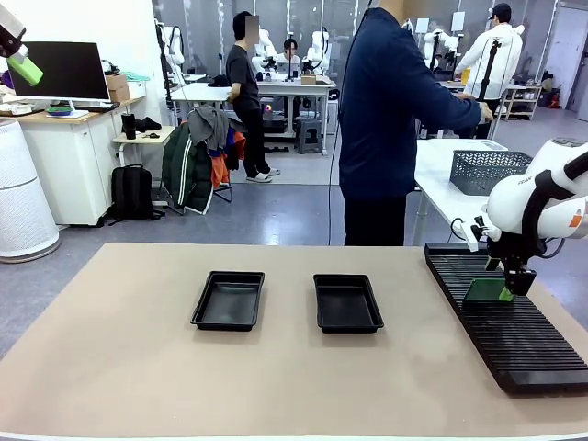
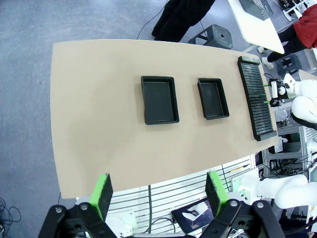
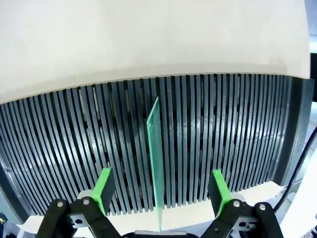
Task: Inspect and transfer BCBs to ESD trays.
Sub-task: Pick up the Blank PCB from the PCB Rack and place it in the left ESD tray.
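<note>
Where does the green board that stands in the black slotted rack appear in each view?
Front view: the BCB is at the right, upright in the rack, beside the right gripper.
Left wrist view: too small to tell; the rack lies at the right edge of the table.
Right wrist view: centre, edge-on, between that gripper's open jaws.
Shared landmark: the rack.

At four o'clock the BCB (image 3: pixel 156 158) dips behind the right gripper (image 3: pixel 159 189); at four o'clock the front view's edge crops the rack (image 1: pixel 514 335).
</note>
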{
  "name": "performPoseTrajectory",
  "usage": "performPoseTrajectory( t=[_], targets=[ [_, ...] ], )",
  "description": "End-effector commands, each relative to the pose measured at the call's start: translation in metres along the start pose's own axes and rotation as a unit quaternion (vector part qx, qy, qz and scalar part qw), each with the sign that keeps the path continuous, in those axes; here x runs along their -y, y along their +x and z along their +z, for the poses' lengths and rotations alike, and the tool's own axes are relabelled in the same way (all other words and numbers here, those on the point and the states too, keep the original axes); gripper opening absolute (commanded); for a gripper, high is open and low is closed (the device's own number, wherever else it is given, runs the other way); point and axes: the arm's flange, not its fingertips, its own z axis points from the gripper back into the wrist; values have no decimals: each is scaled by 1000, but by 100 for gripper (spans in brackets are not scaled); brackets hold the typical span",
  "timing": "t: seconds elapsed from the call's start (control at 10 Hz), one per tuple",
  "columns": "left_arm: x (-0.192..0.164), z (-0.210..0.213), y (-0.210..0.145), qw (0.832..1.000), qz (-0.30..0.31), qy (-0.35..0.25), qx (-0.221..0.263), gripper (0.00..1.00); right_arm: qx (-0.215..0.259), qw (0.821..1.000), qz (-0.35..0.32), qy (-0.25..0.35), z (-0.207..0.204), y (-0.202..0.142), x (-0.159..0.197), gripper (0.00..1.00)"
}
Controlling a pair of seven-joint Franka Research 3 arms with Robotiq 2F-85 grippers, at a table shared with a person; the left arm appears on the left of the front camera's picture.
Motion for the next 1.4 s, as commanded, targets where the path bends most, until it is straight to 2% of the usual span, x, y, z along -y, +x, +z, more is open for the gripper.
performPoseTrajectory(
  t=[0.0, 0.7, 1.0, 1.3],
  targets=[
    [0, -1, -2, 1000, 0, -1, -1, 100, -6, 1000, 7, 0, 0, -1, 0, 100],
    [0, -1, -2, 1000, 0, -1, -1, 100, -1, 1000, 3, 0, 0, 2, 0, 100],
    [0, -1, -2, 1000, 0, -1, -1, 100, -2, 1000, 10, 5, 1, 1, 0, 85],
    [0, -1, -2, 1000, 0, -1, -1, 100, -13, 1000, 9, 6, -2, 2, 2, 59]
  ],
)
